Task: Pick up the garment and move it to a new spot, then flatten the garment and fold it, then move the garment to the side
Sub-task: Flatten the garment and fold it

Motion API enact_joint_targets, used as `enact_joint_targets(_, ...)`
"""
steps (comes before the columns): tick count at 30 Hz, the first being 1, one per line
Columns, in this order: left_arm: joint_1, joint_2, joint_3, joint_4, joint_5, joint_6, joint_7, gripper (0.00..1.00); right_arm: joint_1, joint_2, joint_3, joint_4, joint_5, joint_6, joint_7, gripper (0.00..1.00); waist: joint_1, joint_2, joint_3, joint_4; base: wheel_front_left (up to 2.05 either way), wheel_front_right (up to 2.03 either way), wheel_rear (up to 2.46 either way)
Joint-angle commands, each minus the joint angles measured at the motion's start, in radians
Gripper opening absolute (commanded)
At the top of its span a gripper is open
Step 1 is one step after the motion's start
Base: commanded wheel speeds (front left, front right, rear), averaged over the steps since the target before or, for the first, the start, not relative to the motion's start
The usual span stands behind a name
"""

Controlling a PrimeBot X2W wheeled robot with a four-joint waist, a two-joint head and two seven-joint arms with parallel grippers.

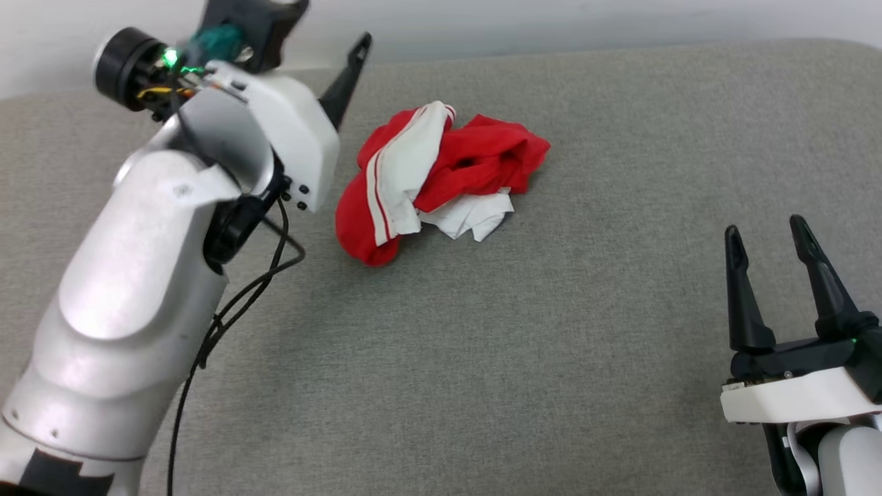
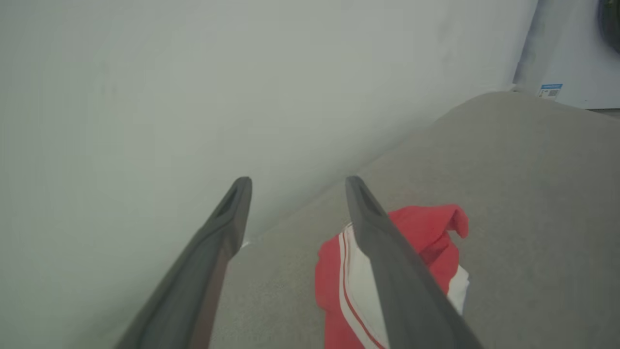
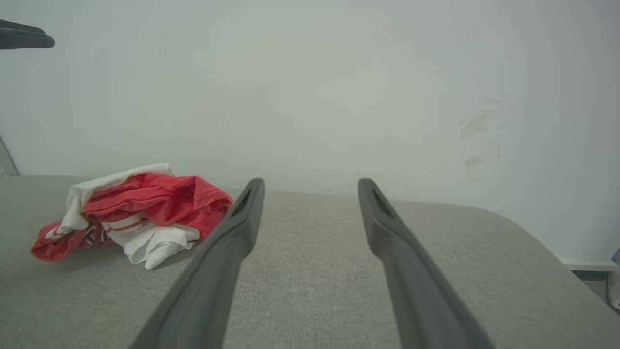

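The crumpled red jersey T-shirt with white sleeves and white double-stripe trim [image 1: 441, 179] lies in a loose heap on the grey fabric-covered counter [image 1: 551, 358]. It sits about midway from left to right and nearer the far edge than the near one. None of it is spread flat. A white striped panel drapes over the left of the heap, red folds bunch up on the right, and a white flap pokes out at the near side.

The left gripper [image 2: 298, 180] hangs by the heap's left side, towards the far edge. Its fingers are spread wide with nothing between them. In the left wrist view one finger crosses in front of the cloth, and I cannot tell whether it touches. The right gripper [image 1: 765, 226] waits well apart at the near right corner, its fingers also wide and empty.

The shirt looks light, thin and limp. It should sag and trail when lifted, and a shallow pinch may catch only one layer and slip. The raised red ridge on top, or the thick striped seam, looks the surest hold, since doubled fabric there gives the fingers something to bite on.
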Motion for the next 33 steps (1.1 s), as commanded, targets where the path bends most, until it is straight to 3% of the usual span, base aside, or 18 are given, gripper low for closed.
enact_joint_targets(1, -0.019, 0.01, -0.032, 0.005, -0.04, 0.001, 0.042, 1.0, -0.011, 0.004, 0.003, -0.006, -0.005, 0.0, -0.002, 1.0, 0.0, 0.0, 0.018, -0.015, 0.0, 0.0, 0.0)
enact_joint_targets(7, -0.122, 0.092, -0.224, 0.02, -0.3, 0.001, 0.365, 1.0, -0.042, -0.008, 0.015, -0.013, -0.011, 0.0, -0.002, 1.0, 0.0, 0.0, 0.066, -0.041, 0.0, 0.0, 0.0)
enact_joint_targets(12, -0.175, 0.138, -0.322, 0.033, -0.435, 0.001, 0.535, 1.0, -0.07, -0.007, 0.028, -0.012, -0.01, 0.0, -0.002, 1.0, 0.0, 0.0, 0.11, -0.061, 0.0, 0.0, 0.0)
enact_joint_targets(19, -0.206, 0.17, -0.466, 0.066, -0.515, 0.001, 0.666, 1.0, -0.111, -0.007, 0.047, -0.006, -0.002, 0.0, -0.002, 1.0, 0.0, 0.0, 0.168, -0.083, 0.0, 0.0, 0.0)
enact_joint_targets(25, -0.19, 0.204, -0.59, 0.086, -0.557, 0.001, 0.671, 1.0, -0.136, -0.004, 0.051, 0.005, 0.0, 0.0, -0.002, 1.0, 0.0, 0.0, 0.192, -0.094, 0.0, 0.0, 0.0)
enact_joint_targets(26, -0.191, 0.218, -0.63, 0.087, -0.577, 0.001, 0.65, 0.0, -0.138, -0.005, 0.045, 0.013, 0.0, 0.0, -0.002, 1.0, 0.0, 0.0, 0.192, -0.09, 0.0, 0.0, 0.0)
enact_joint_targets(33, -0.241, 0.233, -0.677, 0.023, -0.619, 0.001, 0.549, 0.0, -0.119, -0.012, 0.033, 0.034, -0.001, 0.0, -0.002, 1.0, 0.0, 0.0, 0.155, -0.052, 0.0, 0.0, 0.0)
